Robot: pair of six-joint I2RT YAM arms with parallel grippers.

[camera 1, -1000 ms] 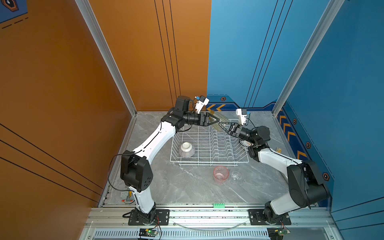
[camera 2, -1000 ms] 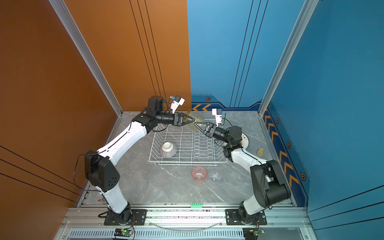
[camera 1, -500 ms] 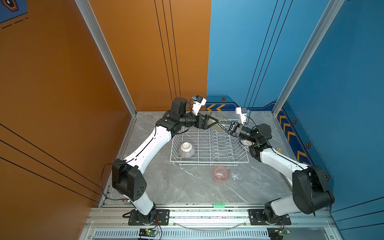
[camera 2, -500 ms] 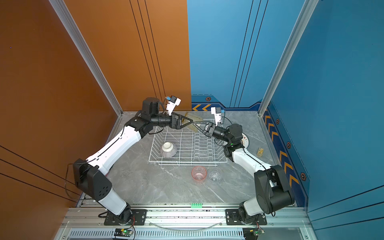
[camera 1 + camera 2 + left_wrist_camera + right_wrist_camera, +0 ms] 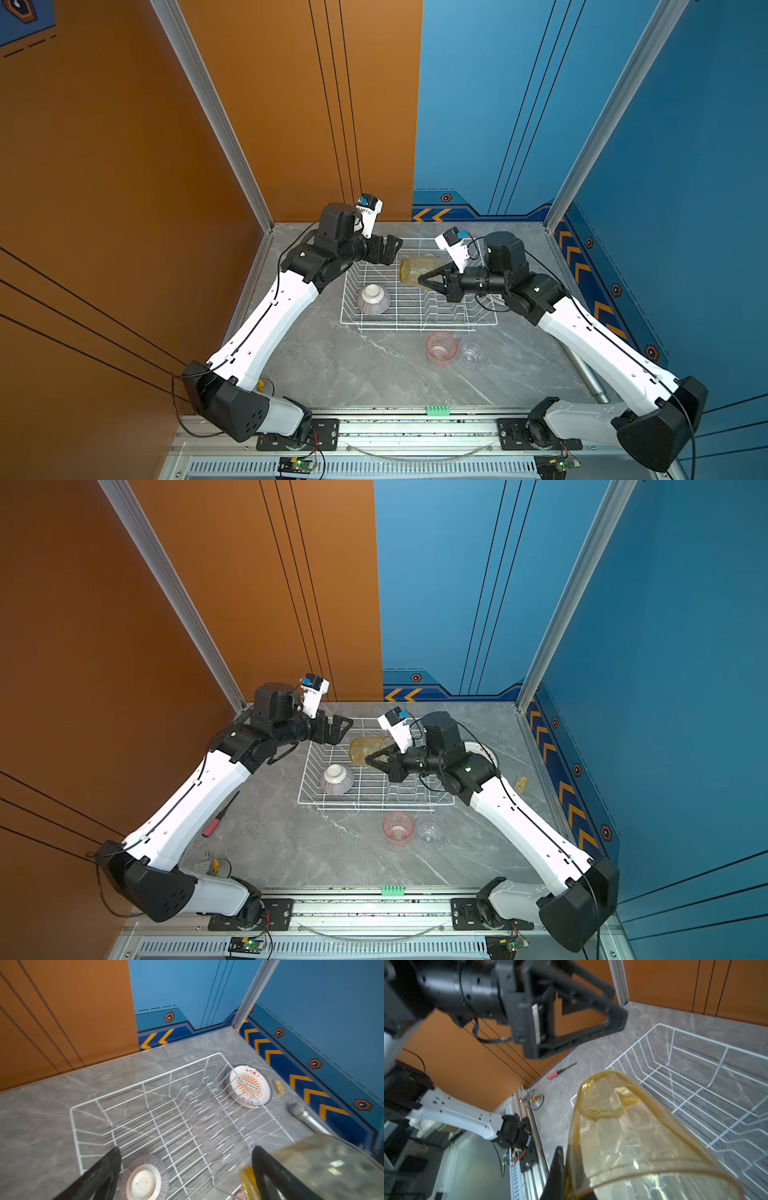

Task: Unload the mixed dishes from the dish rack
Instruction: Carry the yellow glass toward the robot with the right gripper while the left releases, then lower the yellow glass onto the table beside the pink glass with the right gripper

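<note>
The yellow tumbler (image 5: 419, 269) (image 5: 366, 750) lies on its side in the air over the back of the white wire dish rack (image 5: 415, 329) (image 5: 365, 809). My right gripper (image 5: 423, 279) (image 5: 370, 761) (image 5: 571, 1178) is shut on the tumbler's (image 5: 623, 1136) rim wall. My left gripper (image 5: 394, 252) (image 5: 342, 729) (image 5: 187, 1151) hangs open and empty over the rack's back left corner, a little apart from the tumbler (image 5: 328, 1165). A striped bowl (image 5: 373, 299) (image 5: 336, 778) (image 5: 143, 1180) sits upside down in the rack (image 5: 145, 1082).
A pink tumbler (image 5: 441, 347) and a clear tumbler (image 5: 473, 352) stand on the table in front of the rack. Stacked plates (image 5: 249, 1086) (image 5: 484, 748) lie right of it, beside a silver microphone (image 5: 305, 1115). A red-handled screwdriver (image 5: 218, 816) lies at the left.
My left gripper has opened, let go of the yellow tumbler and drawn back to the left. The right gripper now holds the tumbler alone, over the rack.
</note>
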